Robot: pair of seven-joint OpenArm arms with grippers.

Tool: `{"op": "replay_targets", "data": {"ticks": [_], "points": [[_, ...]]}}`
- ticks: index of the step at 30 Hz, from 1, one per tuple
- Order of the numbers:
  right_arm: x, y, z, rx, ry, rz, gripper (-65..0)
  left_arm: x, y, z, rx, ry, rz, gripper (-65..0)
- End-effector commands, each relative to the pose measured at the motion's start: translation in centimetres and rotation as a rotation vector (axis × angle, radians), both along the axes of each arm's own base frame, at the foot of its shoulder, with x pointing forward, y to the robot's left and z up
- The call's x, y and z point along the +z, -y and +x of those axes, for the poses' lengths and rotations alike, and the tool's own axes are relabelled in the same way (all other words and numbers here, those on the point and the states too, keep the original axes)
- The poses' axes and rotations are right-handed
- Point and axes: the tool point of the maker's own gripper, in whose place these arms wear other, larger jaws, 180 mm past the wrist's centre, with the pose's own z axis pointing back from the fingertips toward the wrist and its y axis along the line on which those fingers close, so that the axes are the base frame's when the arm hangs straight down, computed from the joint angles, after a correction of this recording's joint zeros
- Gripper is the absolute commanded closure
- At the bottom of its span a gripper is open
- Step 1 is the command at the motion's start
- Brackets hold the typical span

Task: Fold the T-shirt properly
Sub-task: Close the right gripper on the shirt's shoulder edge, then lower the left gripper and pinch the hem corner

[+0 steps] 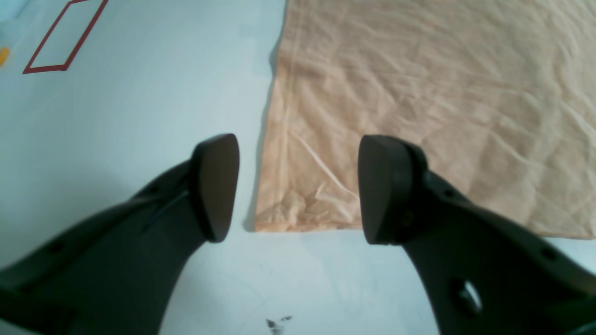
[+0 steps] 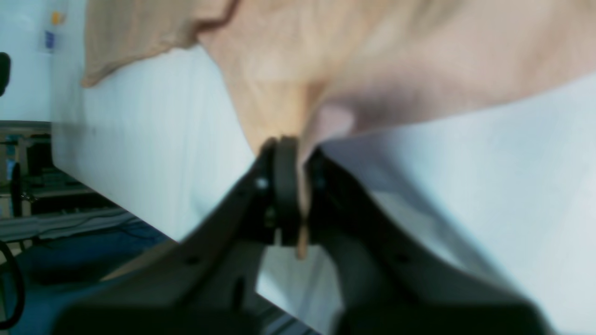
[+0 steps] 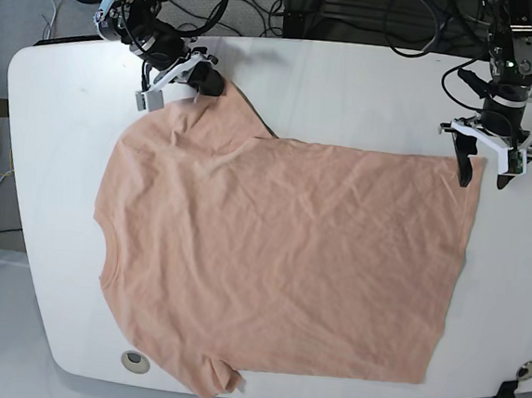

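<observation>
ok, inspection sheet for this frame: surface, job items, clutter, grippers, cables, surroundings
surface: white table, rounded corners; red tape outline on it near the left arm; small dark smudge.
job's things: T-shirt spread flat, lightly wrinkled, collar toward the base view's left.
clutter: nothing seen beyond two round ports in the table's near edge.
grippers: left gripper open, poised at the shirt's hem corner, not gripping. Right gripper shut on the far sleeve, cloth pinched between the fingers.
cables: black cables bundled behind the far table edge.
surroundings: grey floor, blurred shelving in the right wrist view.
</observation>
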Motion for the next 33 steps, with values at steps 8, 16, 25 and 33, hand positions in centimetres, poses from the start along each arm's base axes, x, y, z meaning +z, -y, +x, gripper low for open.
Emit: {"op": "replay_targets", "data": {"ticks": [8,16,25,33], "points": [[-1.4,0.7,-1.7,0.048,-0.091,-0.065,0.0,0.6,-1.7,0.5,0.071,-0.008,-0.172,-38.2],[-1.4,0.6,-1.6,0.050,-0.091,-0.063,0.0,-2.2,-5.8,-0.1,0.230,-0.092,-0.391,-38.2],[-1.4,0.6,-1.7,0.051,-0.092,-0.062,0.0,-6.1,-5.4,-0.2,0.186,-0.194,-0.455,-37.9],[-1.5,0.6,-1.7,0.051,-0.093,-0.061,0.0,-8.7,-4.7,-1.0,0.190,-0.263,-0.489,-37.9]]}}
